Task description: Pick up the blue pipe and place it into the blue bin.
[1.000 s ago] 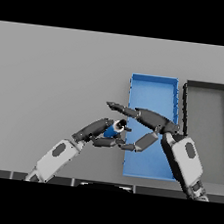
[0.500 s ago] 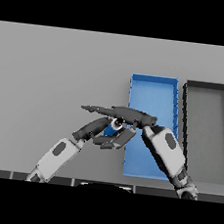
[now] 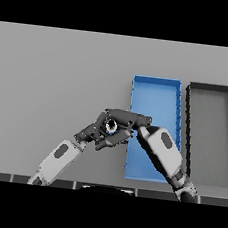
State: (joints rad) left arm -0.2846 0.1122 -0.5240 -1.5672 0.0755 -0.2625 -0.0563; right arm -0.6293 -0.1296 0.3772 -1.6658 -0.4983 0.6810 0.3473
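The blue pipe [image 3: 111, 127] sits just left of the blue bin [image 3: 156, 93], near the bin's left wall about midway along it, and both hands are crowded round it. Only a small patch of blue and a pale round end show between the fingers. Whether the pipe rests on the grey counter [image 3: 55, 74] or is lifted off it cannot be told.

The right hand [image 3: 128, 118] lies over the pipe from the bin side, its fingers reaching left across the top and curled over the pipe; it appears to be grasping it. The left hand [image 3: 98, 133] comes in from the lower left with fingers bent beneath and beside the pipe; whether it grips or merely crowds the pipe cannot be told.

Judgement: the step in hand is securing the grasp before transfer. To do it well, one hand should carry the pipe. The right is better placed, being nearest the bin, and the left should back away to the lower left so the fingers do not foul each other. The lift should clear the bin's left wall before moving right. Release should be low, over the bin's bare floor, not over the dark bin [image 3: 213, 92] beyond.
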